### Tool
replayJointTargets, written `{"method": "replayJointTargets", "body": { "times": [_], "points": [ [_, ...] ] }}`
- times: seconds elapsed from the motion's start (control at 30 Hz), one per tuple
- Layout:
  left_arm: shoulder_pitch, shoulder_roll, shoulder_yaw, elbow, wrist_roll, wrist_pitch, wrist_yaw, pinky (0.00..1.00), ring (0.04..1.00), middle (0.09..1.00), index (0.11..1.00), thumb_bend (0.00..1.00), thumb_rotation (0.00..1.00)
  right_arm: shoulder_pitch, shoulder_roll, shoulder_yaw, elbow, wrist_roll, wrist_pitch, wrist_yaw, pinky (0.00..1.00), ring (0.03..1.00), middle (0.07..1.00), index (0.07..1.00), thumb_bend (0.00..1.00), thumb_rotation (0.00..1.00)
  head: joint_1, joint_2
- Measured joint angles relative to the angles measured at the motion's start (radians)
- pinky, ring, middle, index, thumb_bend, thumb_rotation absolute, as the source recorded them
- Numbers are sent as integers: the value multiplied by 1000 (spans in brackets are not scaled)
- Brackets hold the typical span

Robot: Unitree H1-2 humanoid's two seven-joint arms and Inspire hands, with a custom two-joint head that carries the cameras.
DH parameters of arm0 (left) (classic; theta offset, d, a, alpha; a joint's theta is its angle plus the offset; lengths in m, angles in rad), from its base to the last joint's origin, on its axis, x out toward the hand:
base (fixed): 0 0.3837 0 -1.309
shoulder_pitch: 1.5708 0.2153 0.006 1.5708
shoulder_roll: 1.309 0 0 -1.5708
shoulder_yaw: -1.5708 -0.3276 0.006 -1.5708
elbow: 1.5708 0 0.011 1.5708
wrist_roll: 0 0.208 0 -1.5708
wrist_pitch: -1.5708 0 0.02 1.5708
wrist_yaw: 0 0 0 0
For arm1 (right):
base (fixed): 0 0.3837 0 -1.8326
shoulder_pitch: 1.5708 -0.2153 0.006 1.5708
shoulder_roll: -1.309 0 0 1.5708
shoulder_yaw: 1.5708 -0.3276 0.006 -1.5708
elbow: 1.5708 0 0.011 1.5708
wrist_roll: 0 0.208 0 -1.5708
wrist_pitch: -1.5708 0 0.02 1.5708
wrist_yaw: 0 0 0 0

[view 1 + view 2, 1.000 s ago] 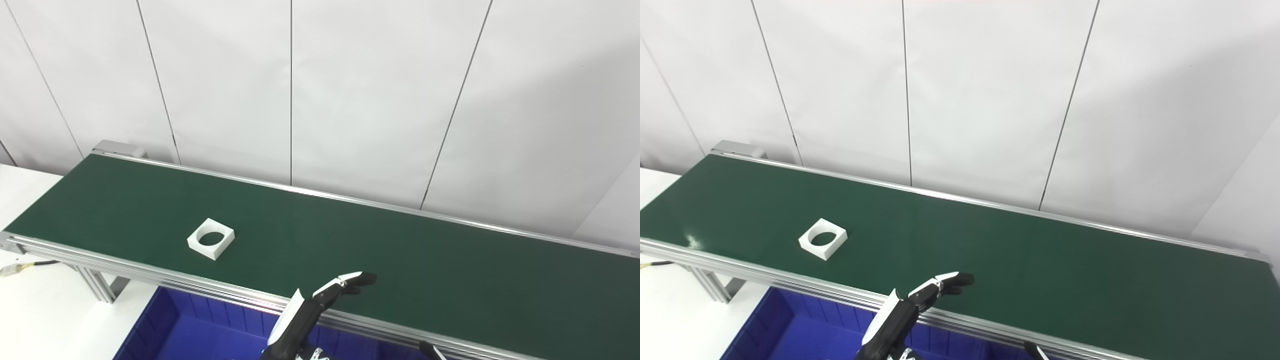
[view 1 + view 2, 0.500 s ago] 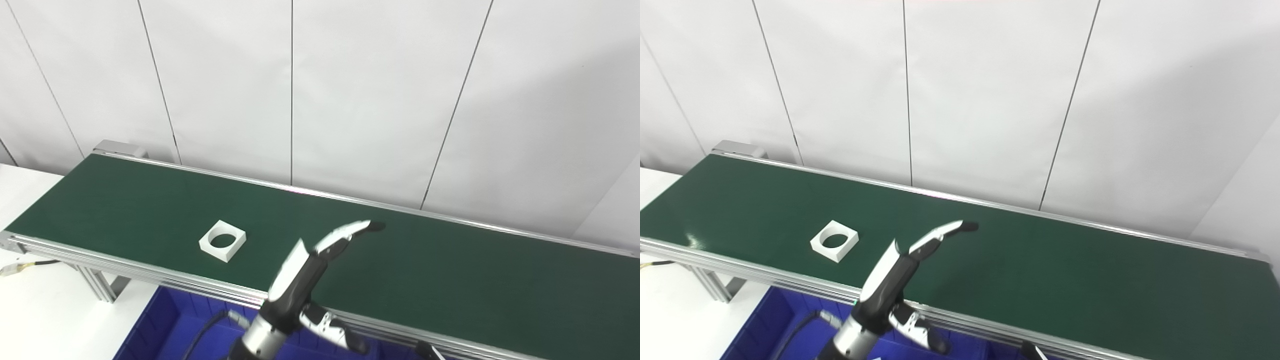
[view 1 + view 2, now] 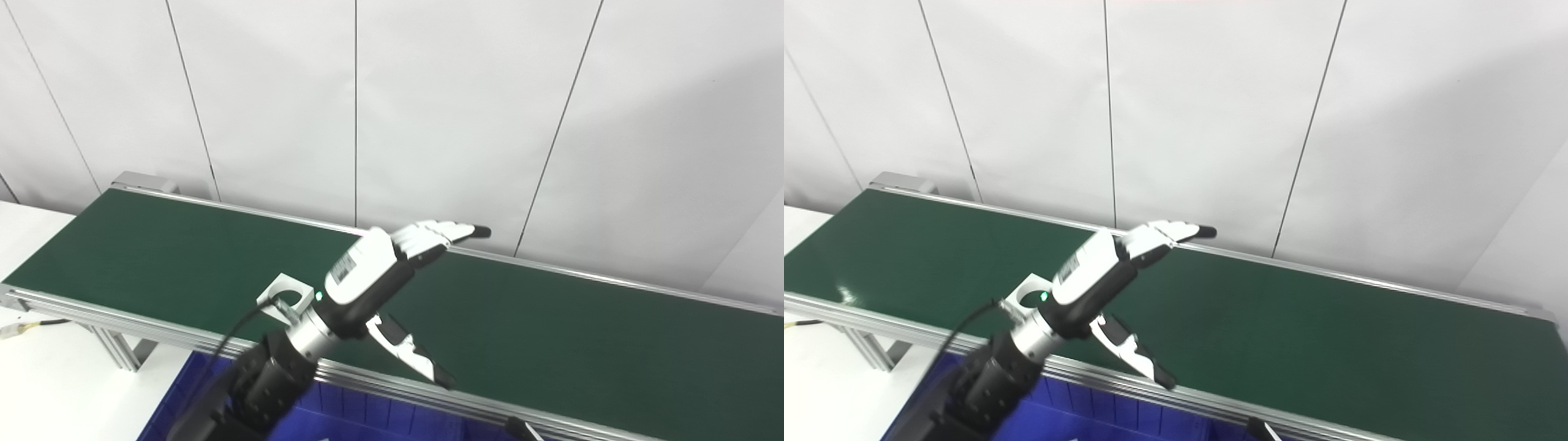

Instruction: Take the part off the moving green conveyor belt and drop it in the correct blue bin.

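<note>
Part [image 3: 283,296]: white square block with a round hole, flat on the green conveyor belt [image 3: 551,331], close to the belt's near edge and toward its left end. Partly hidden behind the left wrist in both views; only its left and upper portion shows.

Left hand [image 3: 392,269]: raised above the belt, just right of the part and higher than it, not touching it. Fingers [image 3: 441,233] held straight and close together, pointing toward the belt's far edge; thumb [image 3: 407,352] splayed down toward the near edge. Holding nothing. A green LED is lit at the wrist.

Right hand [image 3: 520,427]: only a dark tip shows at the bottom edge of the frame, below the belt's near rail. Cannot tell its finger posture.

Blue bin [image 3: 343,416]: below the belt's near edge, under the left forearm. White surface [image 3: 55,380] beside the bin at left.
</note>
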Motion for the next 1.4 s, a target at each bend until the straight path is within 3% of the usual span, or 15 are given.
{"method": "replayJointTargets", "body": {
  "times": [0.1,0.2,0.5,0.83,1.4],
  "points": [
    [-37,45,5,5,26,7,-45,787,818,840,869,1000,425,-4,1,0,3,2,0,1,779,821,872,880,784,856,2,0],
    [-72,62,9,27,59,3,-48,756,790,801,830,1000,336,-8,2,0,6,3,0,1,774,814,863,870,787,868,-2,0],
    [-141,123,-4,201,179,-35,-60,720,758,765,813,1000,183,-11,7,0,8,3,0,1,740,783,842,863,783,874,-6,2],
    [-188,174,-25,330,230,-24,-107,716,756,767,799,1000,194,-11,6,5,7,2,0,2,710,769,828,862,782,856,-17,8],
    [-236,203,-90,521,230,47,-239,742,780,786,816,1000,176,-9,4,6,6,8,0,29,673,732,803,864,757,811,-26,9]
  ]
}}
